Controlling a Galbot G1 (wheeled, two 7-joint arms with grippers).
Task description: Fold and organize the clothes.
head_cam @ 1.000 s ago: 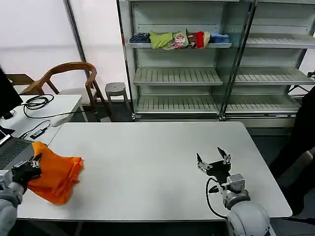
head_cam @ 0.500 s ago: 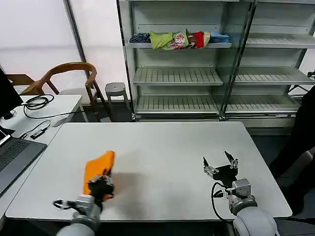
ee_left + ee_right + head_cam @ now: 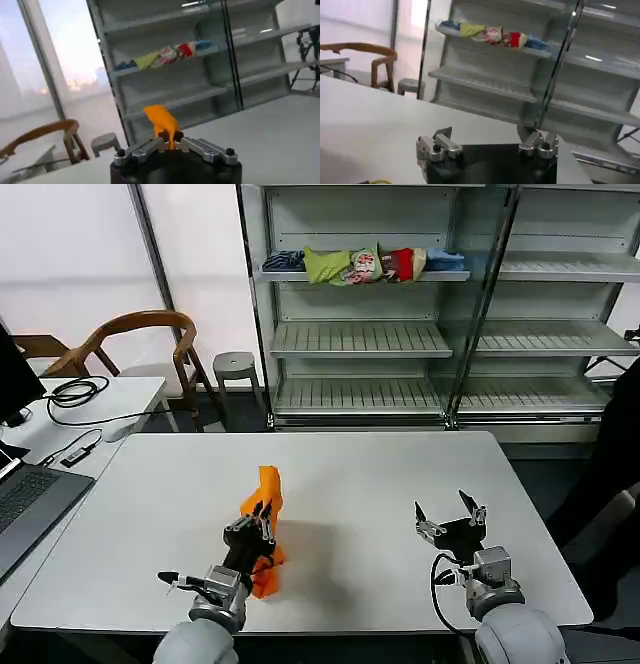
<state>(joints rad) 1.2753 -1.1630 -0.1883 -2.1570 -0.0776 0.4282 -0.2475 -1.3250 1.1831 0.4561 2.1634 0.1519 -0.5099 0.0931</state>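
The clothes are one bright orange T-shirt (image 3: pixel 266 506), bunched up and lifted off the white table (image 3: pixel 340 484) left of its middle. My left gripper (image 3: pixel 256 522) is shut on a fold of it, the cloth rising above the jaws and hanging below. In the left wrist view the orange cloth (image 3: pixel 162 120) stands up from between the closed fingertips of the left gripper (image 3: pixel 170 141). My right gripper (image 3: pixel 450 519) stands open over the table's front right, holding nothing; in the right wrist view that right gripper (image 3: pixel 487 142) has its fingers spread wide.
A metal shelving unit (image 3: pixel 360 334) stands behind the table with small folded garments (image 3: pixel 365 264) on an upper shelf. A wooden chair (image 3: pixel 140 349), a stool (image 3: pixel 237 369) and a side desk with cables (image 3: pixel 90 399) and a laptop (image 3: pixel 30 504) are at the left.
My left gripper has carried the orange T-shirt from the table's left edge rightward toward the middle. The right gripper has shifted slightly right and stayed open.
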